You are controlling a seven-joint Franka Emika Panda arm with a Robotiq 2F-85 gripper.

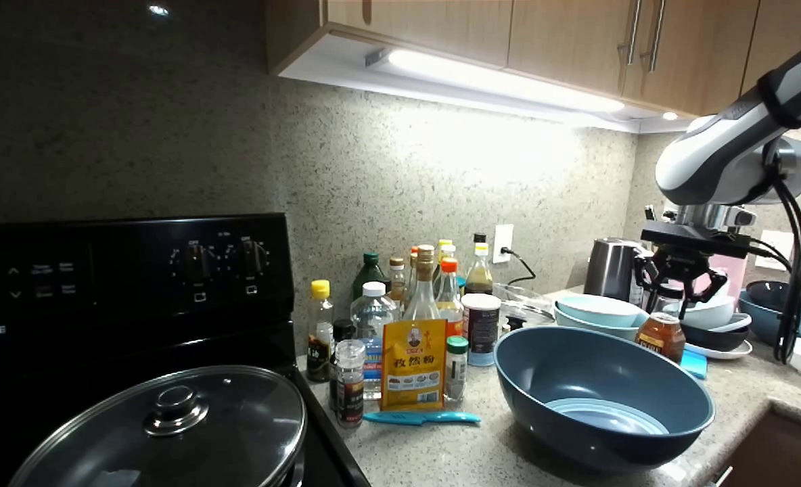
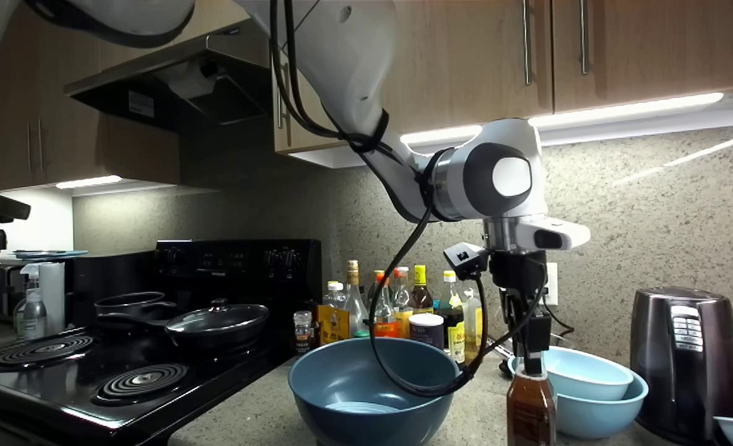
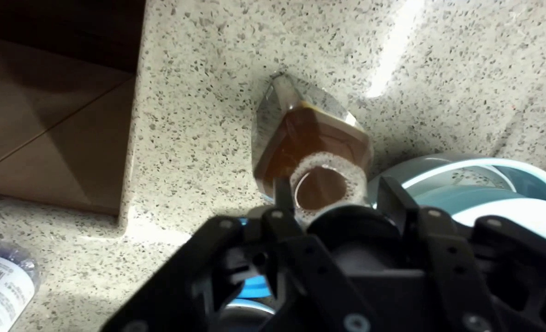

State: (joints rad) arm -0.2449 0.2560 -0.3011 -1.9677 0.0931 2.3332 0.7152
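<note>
One bottle (image 1: 663,337) of brown liquid (image 3: 293,143) is near the pale bowls (image 2: 602,409) over the tabletop (image 3: 199,115), its lower end hidden by the big bowl (image 1: 556,419) in an exterior view; whether its base rests there I cannot tell. Around its clear neck the gripper (image 3: 335,189) is about half open and closing, a finger on either side, but does not hold it yet. I judge the bottle fairly heavy, with most of the weight low; froth (image 3: 355,177) near the top suggests contents that slosh easily. The wall looks smooth and stiff, so likely slippery, more so if wet; glass or plastic I cannot tell, so best treat it as breakable. The neck, narrower than the body, is the sensible hold: pads level, squarely across it, firm enough that the weight below does not swivel.
</note>
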